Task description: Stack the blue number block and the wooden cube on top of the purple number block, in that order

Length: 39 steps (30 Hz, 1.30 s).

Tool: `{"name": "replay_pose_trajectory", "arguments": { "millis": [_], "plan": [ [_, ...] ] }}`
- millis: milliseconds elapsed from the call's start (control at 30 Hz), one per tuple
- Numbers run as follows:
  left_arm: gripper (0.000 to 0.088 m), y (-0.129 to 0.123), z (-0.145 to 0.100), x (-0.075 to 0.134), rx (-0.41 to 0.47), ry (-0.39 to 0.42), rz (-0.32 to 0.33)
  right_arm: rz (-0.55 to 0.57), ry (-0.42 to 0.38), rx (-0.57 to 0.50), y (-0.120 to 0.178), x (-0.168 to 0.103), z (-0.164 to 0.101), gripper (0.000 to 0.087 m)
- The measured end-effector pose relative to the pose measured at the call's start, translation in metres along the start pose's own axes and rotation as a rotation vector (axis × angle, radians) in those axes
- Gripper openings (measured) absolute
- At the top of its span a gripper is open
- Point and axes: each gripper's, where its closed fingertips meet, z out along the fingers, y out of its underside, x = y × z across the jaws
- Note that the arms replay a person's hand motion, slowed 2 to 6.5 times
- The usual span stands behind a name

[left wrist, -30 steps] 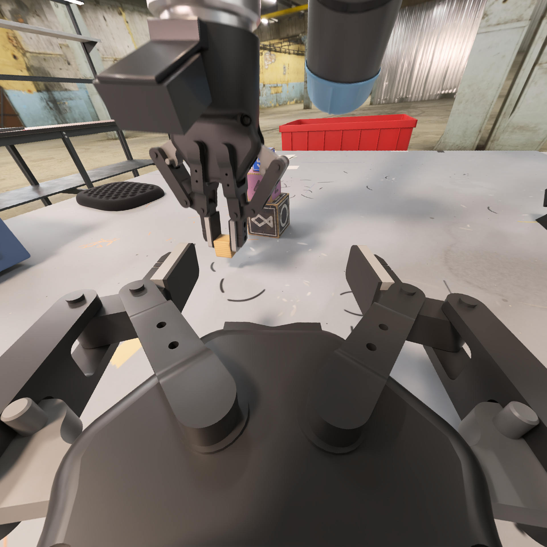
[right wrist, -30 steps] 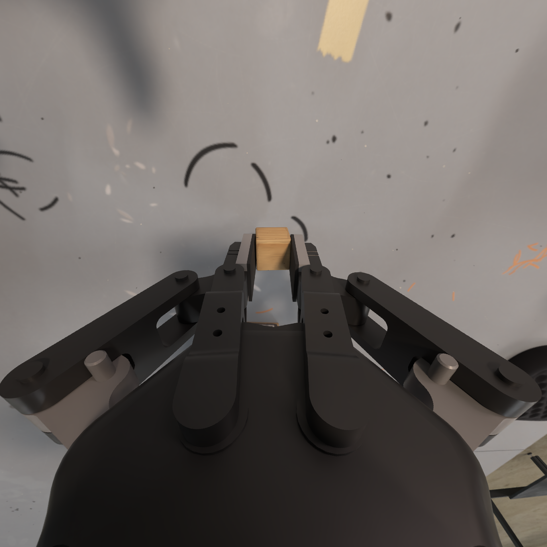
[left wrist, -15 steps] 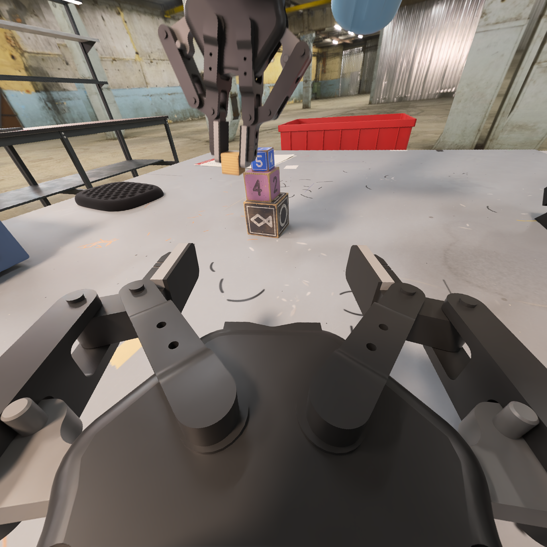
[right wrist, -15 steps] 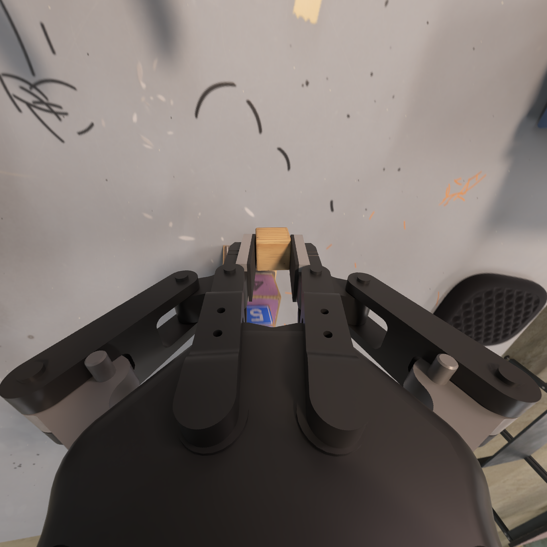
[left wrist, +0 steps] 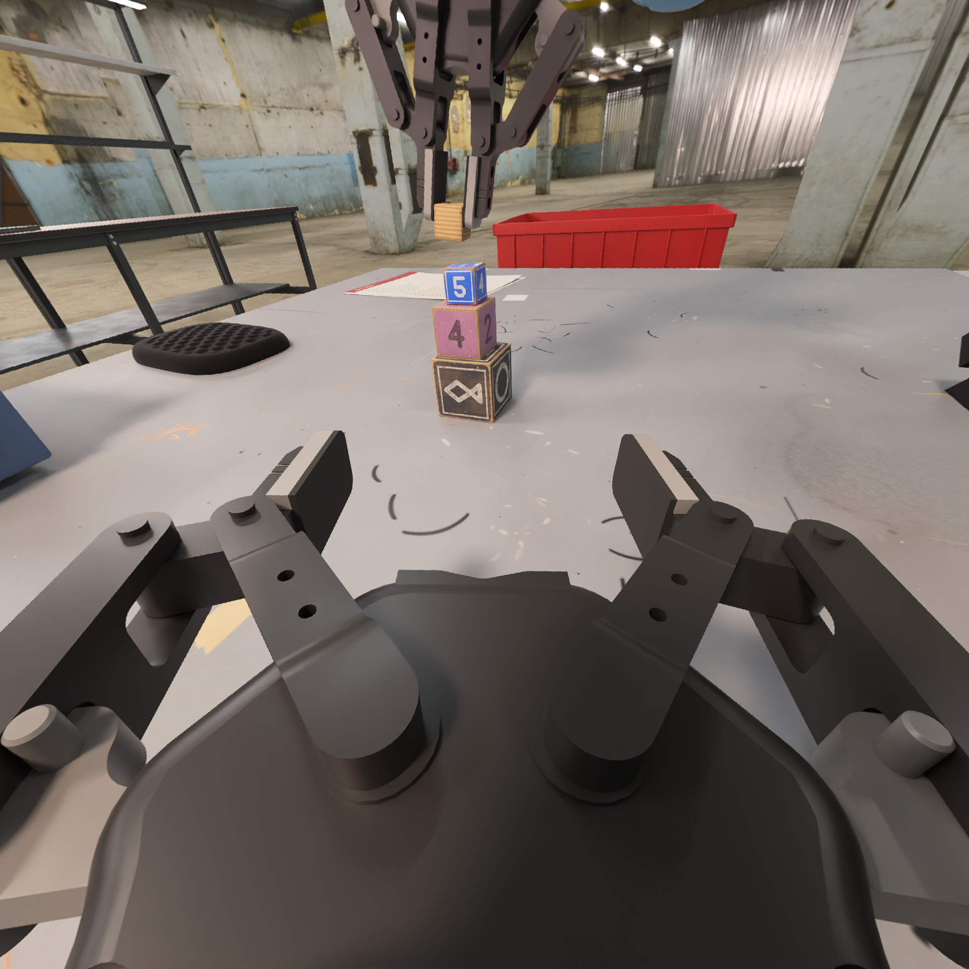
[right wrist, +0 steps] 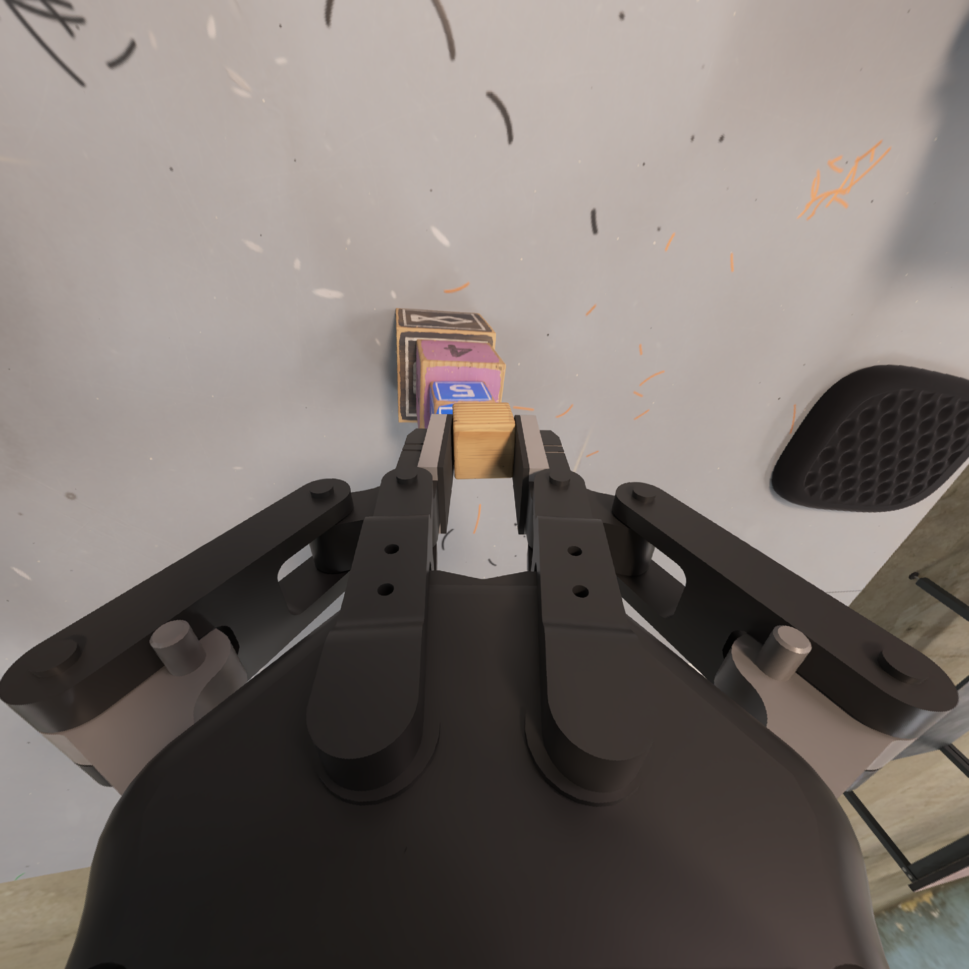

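Three blocks already stand stacked on the grey worktop (left wrist: 734, 398): a dark block with a fish symbol (left wrist: 471, 387) at the bottom, the purple number block (left wrist: 462, 329) on it, and the blue number block (left wrist: 464, 283) on top of that. So the first half of the task looks done.

What remains is the wooden cube (right wrist: 481, 439). It is pinched between the fingers of the right gripper (right wrist: 481, 445), which hangs in the air above the stack, well clear of the blue block's top. From the left wrist view the cube (left wrist: 450, 221) sits slightly to the left of the tower's line, so it probably needs a small sideways correction before being lowered and released.

The left gripper (left wrist: 482, 472) waits low over the worktop, some way in front of the stack, its fingers spread wide and holding nothing.

A black perforated pad (left wrist: 210, 346) lies to one side, and a red bin (left wrist: 613, 236) stands beyond the worktop's far edge.
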Motion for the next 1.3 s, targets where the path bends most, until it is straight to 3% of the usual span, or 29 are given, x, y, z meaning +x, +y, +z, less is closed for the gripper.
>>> {"name": "replay_pose_trajectory", "arguments": {
  "millis": [300,1300],
  "plan": [
    [0.0854,0.0,0.0,0.0,0.001,0.001,-0.001,0.002,-0.013,0.007,0.012,-0.004,0.005,0.0205],
    [0.0854,0.0,0.0,0.0,0.001,0.005,0.0,0.019,-0.059,0.01,0.012,-0.007,0.015,0.0205]
  ]
}}
